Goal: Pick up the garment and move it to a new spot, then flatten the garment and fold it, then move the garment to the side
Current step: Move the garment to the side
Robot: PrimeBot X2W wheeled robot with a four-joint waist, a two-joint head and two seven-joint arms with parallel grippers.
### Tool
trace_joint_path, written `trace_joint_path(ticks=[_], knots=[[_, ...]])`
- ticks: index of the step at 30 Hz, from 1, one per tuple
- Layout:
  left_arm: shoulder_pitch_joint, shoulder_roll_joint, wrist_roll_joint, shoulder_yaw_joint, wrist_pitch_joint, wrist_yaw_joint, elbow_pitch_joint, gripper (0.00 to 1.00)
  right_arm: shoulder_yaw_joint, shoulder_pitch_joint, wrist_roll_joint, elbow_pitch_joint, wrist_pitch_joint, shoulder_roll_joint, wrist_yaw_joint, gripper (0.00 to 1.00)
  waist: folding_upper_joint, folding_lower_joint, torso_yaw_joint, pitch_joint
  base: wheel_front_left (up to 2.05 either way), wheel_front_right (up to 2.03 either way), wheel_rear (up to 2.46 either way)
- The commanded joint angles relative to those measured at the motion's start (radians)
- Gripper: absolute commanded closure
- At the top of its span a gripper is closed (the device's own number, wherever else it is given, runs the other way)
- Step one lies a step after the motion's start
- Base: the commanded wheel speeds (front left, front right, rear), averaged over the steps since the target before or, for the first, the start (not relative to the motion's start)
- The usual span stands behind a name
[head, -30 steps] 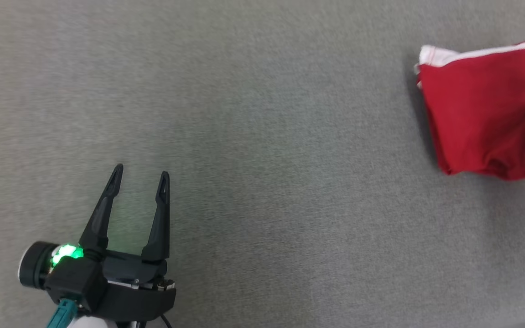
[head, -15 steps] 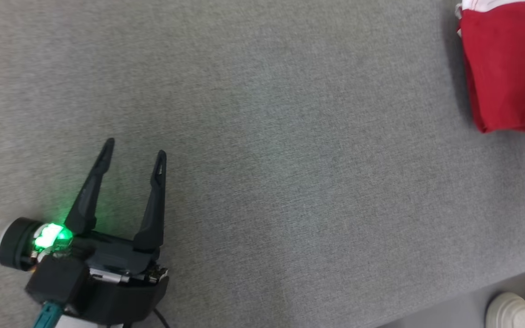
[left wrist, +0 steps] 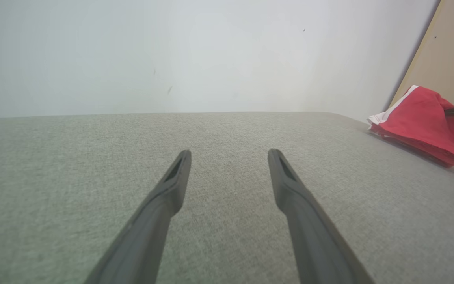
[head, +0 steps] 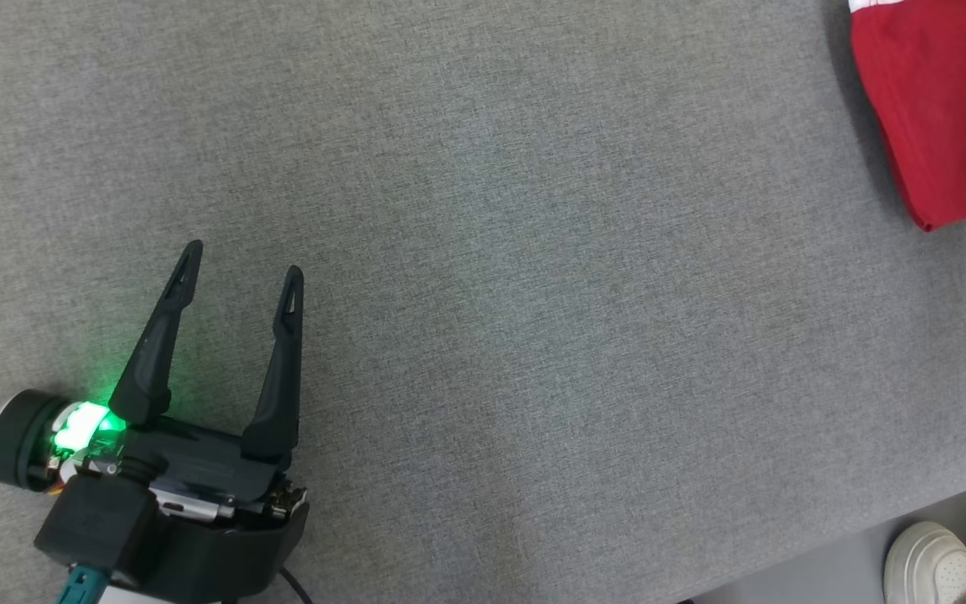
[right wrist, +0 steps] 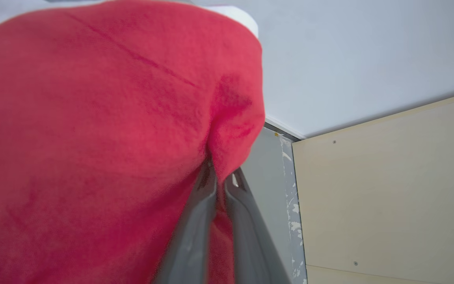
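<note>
**Right pincer** point(right wrist: 223, 170): narrow, clamped on a bunched fold of the garment point(right wrist: 93, 118). Red cloth with white trim, gathered in a compact bundle, spreading up and to the left of the fingertips in the right wrist view.

**Left pincer** point(head: 242, 257): wide, empty, low over bare covering. Garment well apart from it, far to its right and somewhat ahead, near the right end of the surface point(head: 533, 294). Not clear whether lifted or resting there.

**Step, by judgement:** carriage of the folded bundle to the side, release not yet made.

**Hazards, by judgement:**
- Loss of the fold, from a single pinch point and loose layers sagging or dragging across the rough weave.
- Overshoot past the right end of the surface, from travel too far sideways; bundle then on the floor.
- Cloth clinging to the fingers on release, from too quick a withdrawal.
- Contact with a bystander, given a person's shoes point(head: 932, 562) behind and far right of the left pincer.

**Surface:** grey woven fabric, flat, bare around and ahead of the left pincer.

**Room:** pale wall point(left wrist: 172, 51) beyond the left fingertips; beige panel point(right wrist: 388, 189) with screw heads right of the right pincer; strip of grey floor point(head: 827, 570) under the shoes.
</note>
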Motion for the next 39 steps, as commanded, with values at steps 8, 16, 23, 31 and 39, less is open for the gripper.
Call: trace_joint_path(ticks=[8,16,23,31,39], knots=[[0.003,-0.023,-0.01,-0.007,0.007,0.0,0.039,0.0,-0.029,0.032,-0.022,0.015,-0.069,0.02,-0.003,0.0,0.0001,0.0001,0.034,-0.04,0.0,0.0,0.0],[0.046,-0.067,-0.021,0.035,0.005,0.002,0.05,0.0,-0.071,0.152,0.005,-0.06,-0.169,0.066,-0.003,0.0,0.0001,0.0001,0.119,-0.158,0.0,0.0,0.0],[0.147,-0.096,-0.042,0.134,0.003,0.005,0.12,0.0,-0.111,0.329,0.063,-0.203,-0.222,0.16,-0.003,0.0,0.0001,0.0001,0.181,-0.319,0.0,0.0,0.0],[0.26,-0.118,-0.041,0.22,0.003,0.008,0.192,0.0,-0.104,0.55,0.118,-0.298,-0.266,0.286,-0.003,0.0,0.0001,0.0001,0.213,-0.499,0.0,0.0,0.0],[0.359,-0.133,-0.037,0.236,0.003,0.022,0.223,0.0,-0.072,0.69,0.169,-0.276,-0.324,0.358,-0.003,0.0,0.0001,0.0001,0.233,-0.642,0.0,0.0,0.0]])
